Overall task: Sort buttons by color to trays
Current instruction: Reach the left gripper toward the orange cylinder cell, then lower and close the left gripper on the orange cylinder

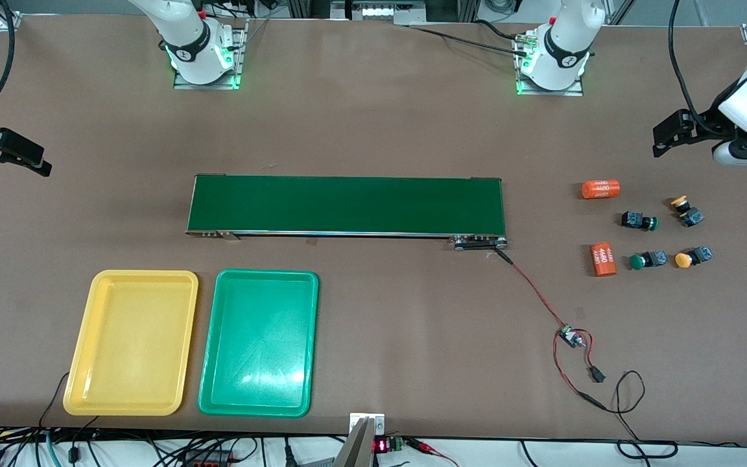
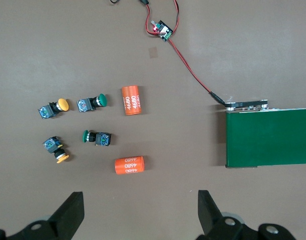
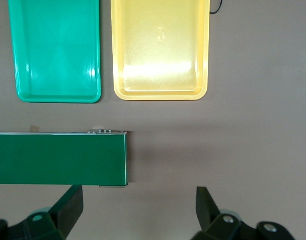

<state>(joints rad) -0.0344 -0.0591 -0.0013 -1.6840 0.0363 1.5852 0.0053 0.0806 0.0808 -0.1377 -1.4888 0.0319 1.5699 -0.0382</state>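
Green tray [image 1: 259,342]: beside yellow tray [image 1: 132,342], both bare.
Buttons [image 1: 666,235]: on table.
Left gripper [image 2: 140,210]: jaws wide, over table.
Right gripper [image 3: 137,207]: jaws wide, over table.

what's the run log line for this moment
stage: start | buttons: four on table, unsorted | trays: nothing inside | left gripper: open, waiting | right gripper: open, waiting

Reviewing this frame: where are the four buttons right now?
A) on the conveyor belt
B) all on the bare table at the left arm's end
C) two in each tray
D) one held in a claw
B: the green-capped buttons and yellow-capped buttons lie on the table beside two orange cylinders.
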